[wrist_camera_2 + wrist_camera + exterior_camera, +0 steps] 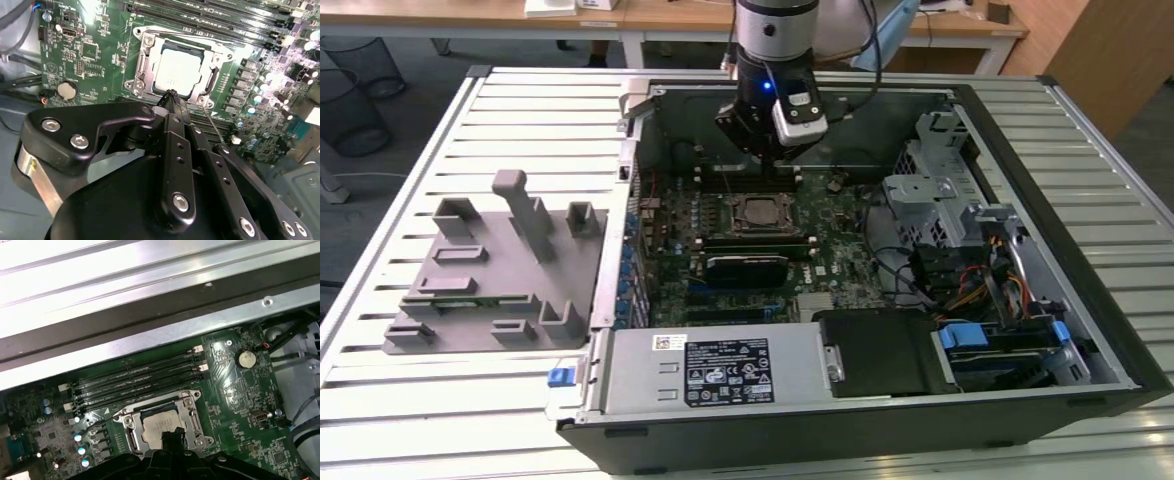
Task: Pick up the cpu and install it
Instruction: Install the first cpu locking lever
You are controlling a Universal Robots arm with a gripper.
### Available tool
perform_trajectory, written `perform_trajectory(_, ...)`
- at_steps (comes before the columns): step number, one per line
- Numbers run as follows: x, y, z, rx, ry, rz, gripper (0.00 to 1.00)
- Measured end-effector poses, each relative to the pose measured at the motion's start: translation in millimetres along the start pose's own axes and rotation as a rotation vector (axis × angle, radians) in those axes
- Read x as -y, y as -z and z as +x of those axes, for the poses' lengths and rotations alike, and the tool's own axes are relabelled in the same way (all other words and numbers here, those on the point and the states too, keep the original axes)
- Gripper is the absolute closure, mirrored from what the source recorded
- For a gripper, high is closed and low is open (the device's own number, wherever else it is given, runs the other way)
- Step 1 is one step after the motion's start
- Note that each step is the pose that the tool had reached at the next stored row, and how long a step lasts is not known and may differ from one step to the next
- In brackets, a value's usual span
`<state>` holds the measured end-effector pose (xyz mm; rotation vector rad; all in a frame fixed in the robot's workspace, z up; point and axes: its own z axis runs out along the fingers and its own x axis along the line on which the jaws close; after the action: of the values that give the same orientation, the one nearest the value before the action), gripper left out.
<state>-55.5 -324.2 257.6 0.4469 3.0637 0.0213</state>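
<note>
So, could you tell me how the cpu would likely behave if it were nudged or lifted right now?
The cpu looks flat, thin and rigid, so it probably would not flex or roll. Its smooth metal top may be slippery. Seated within the socket frame, a sideways nudge would likely not shift it.

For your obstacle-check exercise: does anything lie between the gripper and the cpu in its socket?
Nothing visible does. The cpu lies in the open socket frame, and the gripper sits at its near edge in both wrist views.
</note>
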Motion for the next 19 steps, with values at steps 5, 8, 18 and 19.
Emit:
perform_trajectory(5, 0.0, 0.0, 1.0, -0.0199, 0.012, 0.0053, 0.89)
perform_trajectory(8, 0.2, -0.2, 1.7, -0.0235, 0.050, 0.0041, 0.89)
perform_trajectory(18, 0.7, -2.6, 3.0, -0.0262, 0.210, -0.0009, 0.89)
perform_trajectory(19, 1.0, -2.7, 4.3, -0.0263, 0.218, -0.0012, 0.89)
